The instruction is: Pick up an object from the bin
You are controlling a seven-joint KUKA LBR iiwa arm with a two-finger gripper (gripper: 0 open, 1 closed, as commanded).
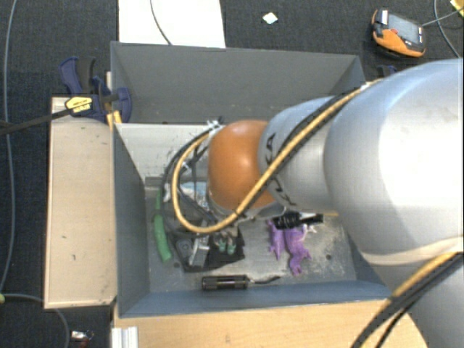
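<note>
While the gripper [205,251] sits low in the bin [134,223], you see green stick [161,239] left, purple toy [290,246] right, black pen [225,283] nearer; spread or pressed together, you cannot tell.

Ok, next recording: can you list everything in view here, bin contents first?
grey metal bin: one, grey, mid-view.
green plastic stick: one, green, floor's left side.
purple plastic toy figure: one, purple, floor's right.
slim black bar: one, black, by near wall.
small dark item with green spots: one, floor's middle, kind unclear.
orange-and-black handheld device: one, outside bin, top right.
silver robot arm: one, from right.
orange wrist cover: one, over bin's middle.
yellow and black cables: several, along arm, looping under cover.
gripper: one, dark grey, beneath cover, near floor.
</note>
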